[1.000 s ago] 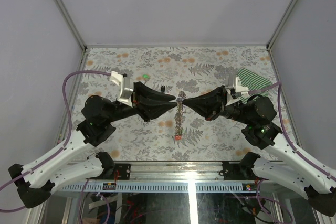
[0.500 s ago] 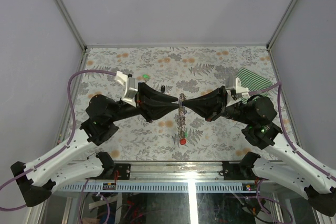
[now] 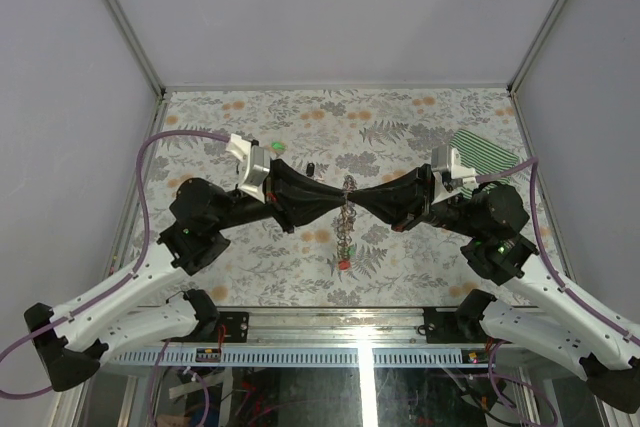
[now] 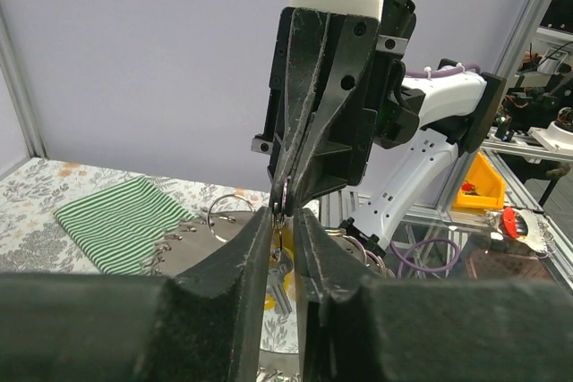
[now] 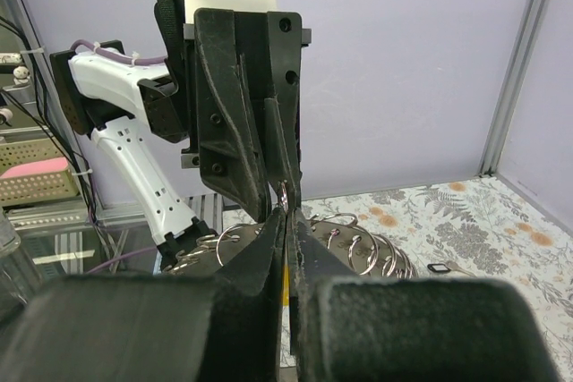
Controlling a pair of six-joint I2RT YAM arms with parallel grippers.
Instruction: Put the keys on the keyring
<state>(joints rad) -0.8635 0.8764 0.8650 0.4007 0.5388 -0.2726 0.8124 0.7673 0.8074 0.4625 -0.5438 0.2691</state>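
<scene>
Pinching the keyring (image 3: pixel 345 232) from 3 o'clock is our right end effector (image 3: pixel 354 199); for the left end effector (image 3: pixel 339 200) at 9 o'clock, we cannot tell.

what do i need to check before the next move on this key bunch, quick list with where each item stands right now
1. Hold: right hand shut on the thin metal ring: ok.
2. Second hold: left hand gripping that ring too: cannot tell; its fingers stand narrowly apart around it.
3. Alignment: both hands meet tip to tip: ok.
4. Clearance: bunch of wire rings and small keys lifted off the flowered table: ok.
5. Contents: red-headed key in view at the bunch's near end: ok.
6. Surroundings: green striped cloth lies apart from both hands: ok.
</scene>
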